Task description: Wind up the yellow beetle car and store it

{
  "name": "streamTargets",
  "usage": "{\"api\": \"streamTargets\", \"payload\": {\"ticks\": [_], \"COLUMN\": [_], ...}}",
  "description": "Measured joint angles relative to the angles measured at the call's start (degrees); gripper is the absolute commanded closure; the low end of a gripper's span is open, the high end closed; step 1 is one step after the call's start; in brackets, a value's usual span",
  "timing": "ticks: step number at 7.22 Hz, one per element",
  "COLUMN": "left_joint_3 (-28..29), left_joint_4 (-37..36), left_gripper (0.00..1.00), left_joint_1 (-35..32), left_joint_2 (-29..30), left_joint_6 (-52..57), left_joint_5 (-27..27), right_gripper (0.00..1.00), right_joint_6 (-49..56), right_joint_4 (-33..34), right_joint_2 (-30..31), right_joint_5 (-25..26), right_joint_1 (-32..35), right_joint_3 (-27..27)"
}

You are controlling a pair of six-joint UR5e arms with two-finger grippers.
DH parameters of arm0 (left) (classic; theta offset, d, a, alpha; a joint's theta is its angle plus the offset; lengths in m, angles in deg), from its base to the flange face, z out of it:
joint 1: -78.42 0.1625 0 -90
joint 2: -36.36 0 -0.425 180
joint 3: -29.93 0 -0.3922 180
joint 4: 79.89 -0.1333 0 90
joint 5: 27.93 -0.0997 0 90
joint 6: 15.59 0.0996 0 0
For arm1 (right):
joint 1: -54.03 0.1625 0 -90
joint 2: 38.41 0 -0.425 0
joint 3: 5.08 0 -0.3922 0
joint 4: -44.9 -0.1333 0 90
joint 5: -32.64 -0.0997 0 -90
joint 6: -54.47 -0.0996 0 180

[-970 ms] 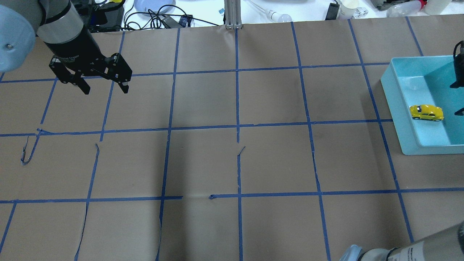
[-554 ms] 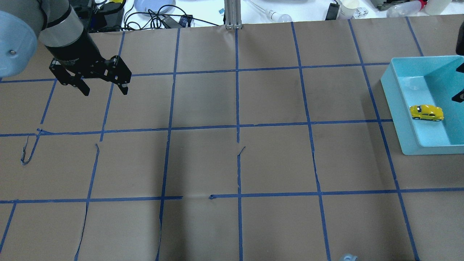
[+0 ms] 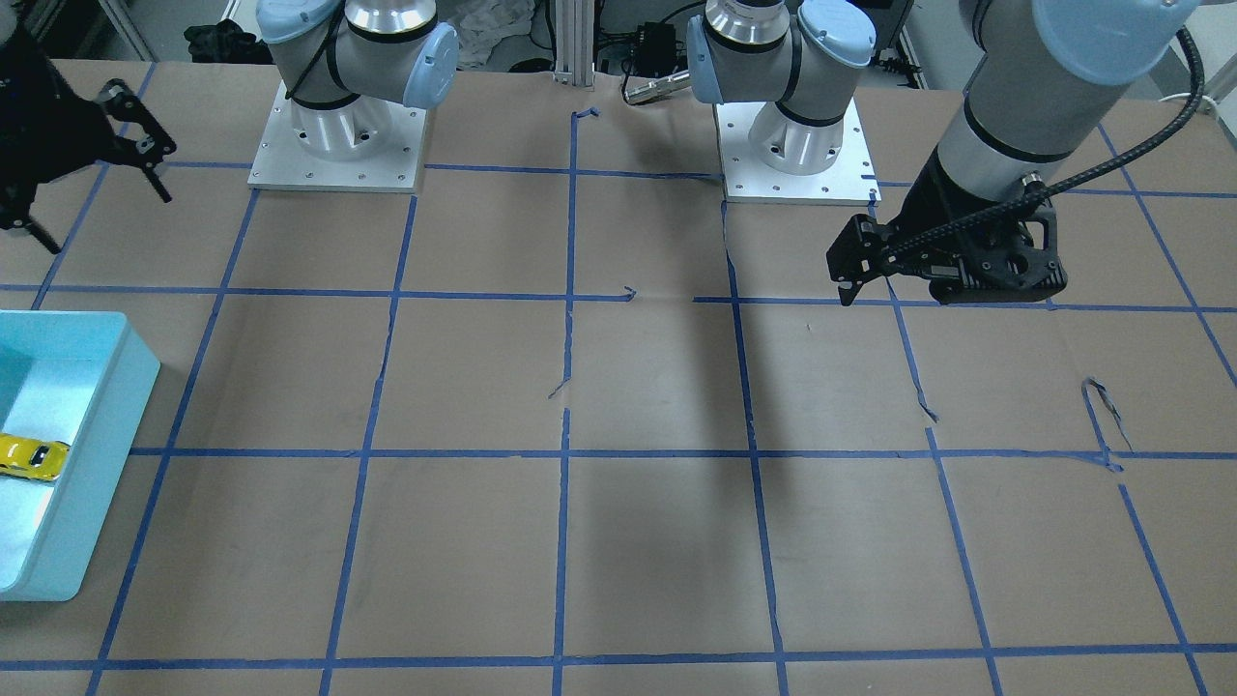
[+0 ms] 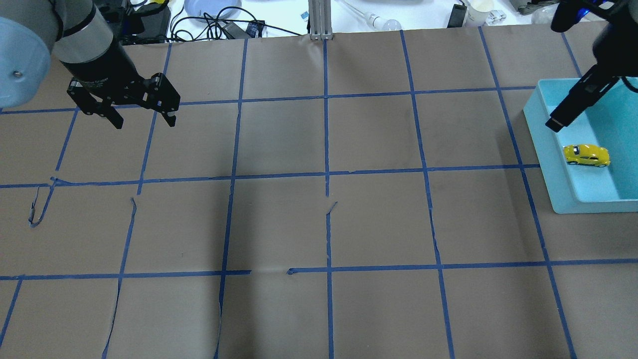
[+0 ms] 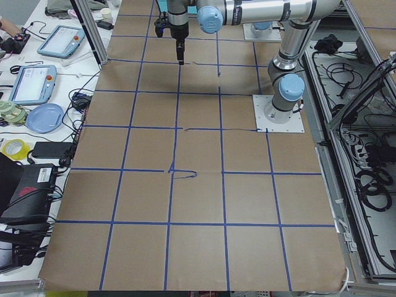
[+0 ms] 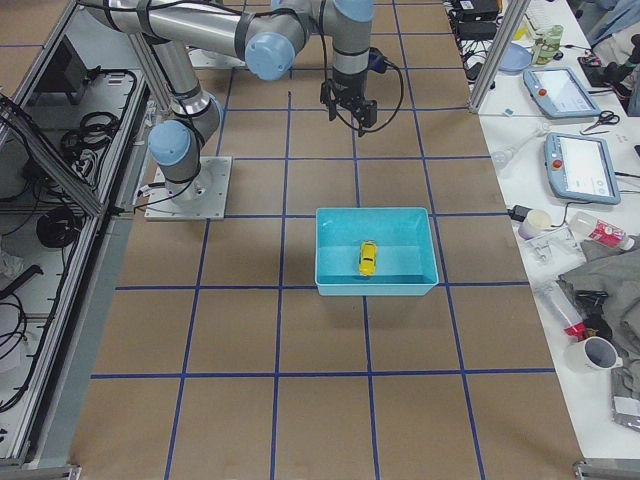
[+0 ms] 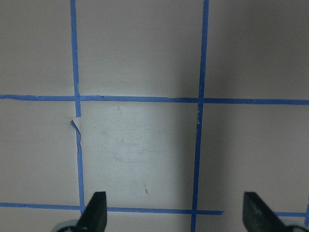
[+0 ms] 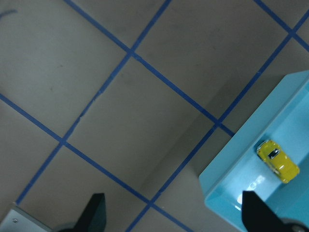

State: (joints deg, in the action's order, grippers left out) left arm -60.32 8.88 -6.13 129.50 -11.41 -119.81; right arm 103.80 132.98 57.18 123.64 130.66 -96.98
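Note:
The yellow beetle car (image 4: 586, 155) lies in the teal bin (image 4: 541, 144) at the table's right, near the bin's left wall. It also shows in the front view (image 3: 29, 455), the right side view (image 6: 367, 257) and the right wrist view (image 8: 277, 161). My right gripper (image 3: 101, 217) is open and empty, raised above the bin's far side and clear of the car. One of its fingers (image 4: 568, 109) shows in the overhead view. My left gripper (image 4: 145, 122) is open and empty over the table's far left; its wrist view (image 7: 175, 210) shows only paper and tape.
Brown paper with a blue tape grid (image 4: 326, 174) covers the table. Both arm bases (image 3: 333, 135) stand at the robot's edge. Cables, a plate and bottles (image 4: 214, 15) lie beyond the table's far edge.
My right gripper has risen and moved from over the bin's right part toward its far side. The car has stayed in the bin. My left gripper has barely moved.

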Motion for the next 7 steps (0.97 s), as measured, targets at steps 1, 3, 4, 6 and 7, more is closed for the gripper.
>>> {"api": "streamTargets", "payload": {"ticks": [1,3,4,6,7], "left_joint_3": [-0.6,-1.3,-1.4,-1.4,-1.4], "left_joint_4": [0.0,-0.1,-0.1,-0.1,-0.1], "left_gripper": [0.00,0.00,0.00,0.00,0.00], "left_joint_1": [-0.1,-0.2,-0.3,-0.3,-0.3], "left_joint_2": [-0.2,-0.5,-0.5,-0.5,-0.5], "left_joint_6": [-0.1,-0.1,-0.1,-0.1,0.0], "left_joint_5": [0.0,0.0,0.0,0.0,-0.1], "right_gripper": [0.00,0.00,0.00,0.00,0.00], "right_joint_6": [-10.1,-29.8,-38.8,-46.7,-47.3], "right_joint_4": [-0.9,-1.3,-2.0,-5.0,-5.3], "right_joint_2": [0.2,-0.8,-2.2,-4.3,-4.7], "right_joint_5": [0.0,-0.9,-1.8,-2.0,-2.1], "right_joint_1": [5.0,14.2,17.2,18.8,18.8], "right_joint_3": [1.2,3.7,5.7,9.2,9.6]}}
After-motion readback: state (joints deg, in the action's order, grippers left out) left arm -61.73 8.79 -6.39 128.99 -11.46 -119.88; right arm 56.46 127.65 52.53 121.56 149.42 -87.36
